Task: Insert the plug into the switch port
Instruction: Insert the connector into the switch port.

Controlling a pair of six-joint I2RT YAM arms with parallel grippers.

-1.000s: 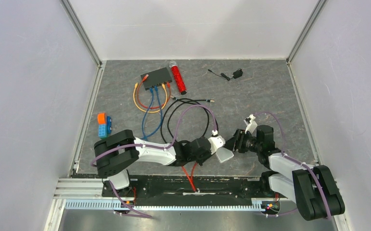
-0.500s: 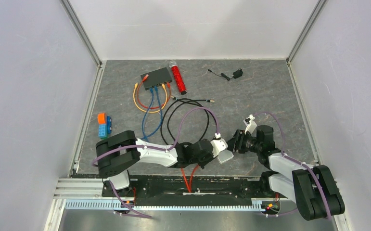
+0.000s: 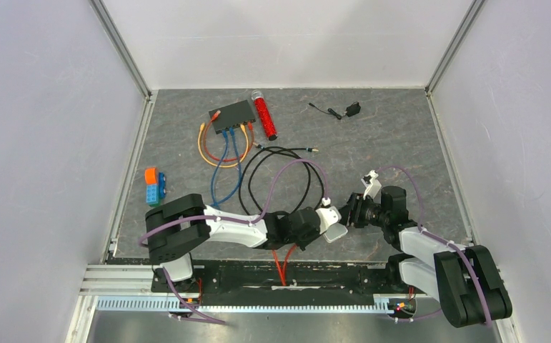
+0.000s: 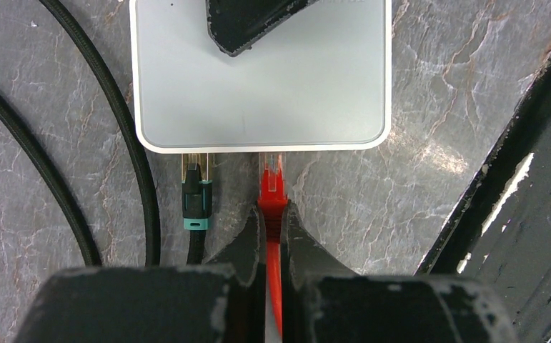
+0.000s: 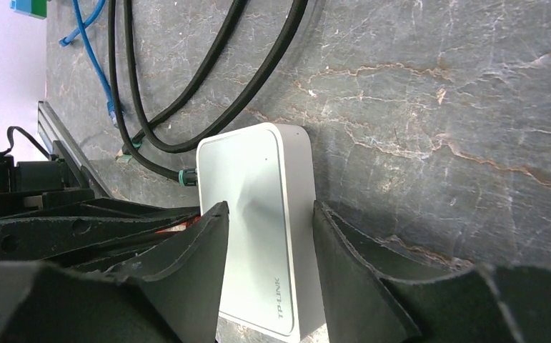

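Plug (image 4: 271,179) between jaws of left end effector (image 4: 273,214)

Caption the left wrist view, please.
Left gripper pinches a red plug at the white box's edge, beside a teal-collared black plug.

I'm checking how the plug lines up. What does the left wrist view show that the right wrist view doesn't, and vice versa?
Left wrist only: the left gripper pinching the red plug, its tip at the edge of the white box. Right wrist only: both jaws of the right gripper, apart over the box, the TP-LINK lettering, a blue cable. Both: the white box, the teal-collared plug, the black cables, the tabletop.
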